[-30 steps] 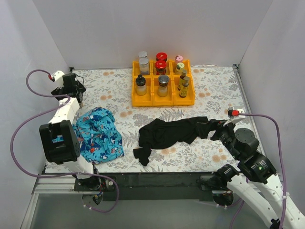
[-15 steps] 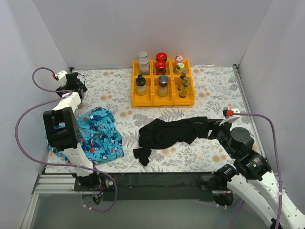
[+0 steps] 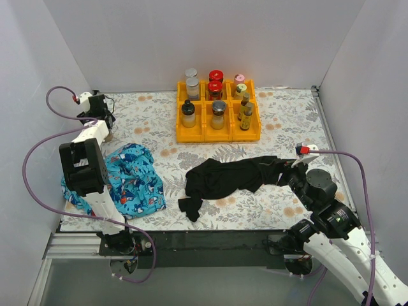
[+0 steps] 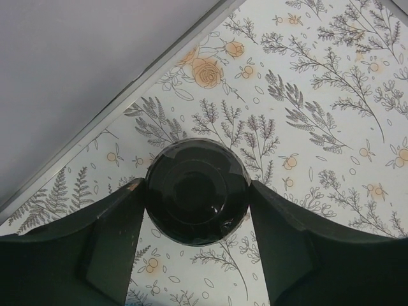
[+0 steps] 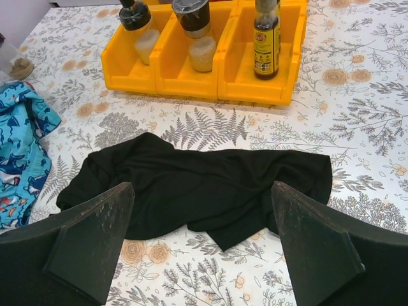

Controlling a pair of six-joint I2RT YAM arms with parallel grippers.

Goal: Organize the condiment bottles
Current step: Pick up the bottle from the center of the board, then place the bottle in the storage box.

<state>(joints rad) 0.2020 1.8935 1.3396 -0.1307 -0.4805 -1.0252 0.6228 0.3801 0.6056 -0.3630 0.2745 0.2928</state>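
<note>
Several condiment bottles stand in the orange tray (image 3: 218, 135) at the back: silver-lidded clear jars (image 3: 192, 83), red-lidded dark jars (image 3: 215, 85), a pink-lidded jar (image 3: 239, 79), slim amber bottles (image 3: 245, 113) and a black-capped bottle (image 3: 188, 113). One black-capped jar (image 4: 196, 191) stands apart on the table near the back left corner. My left gripper (image 3: 102, 121) is above it, and its fingers (image 4: 115, 236) press both sides of the cap. My right gripper (image 3: 290, 171) is open and empty over the right end of a black cloth (image 5: 203, 185).
A black cloth (image 3: 233, 177) lies across the middle front of the table. A crumpled blue patterned cloth (image 3: 131, 178) lies at the front left. White walls close in the left, back and right sides. The tray's front row also shows in the right wrist view (image 5: 191, 86).
My left arm has moved slightly right and down, bringing its gripper over the lone jar. My right gripper has edged slightly forward towards the black cloth.
</note>
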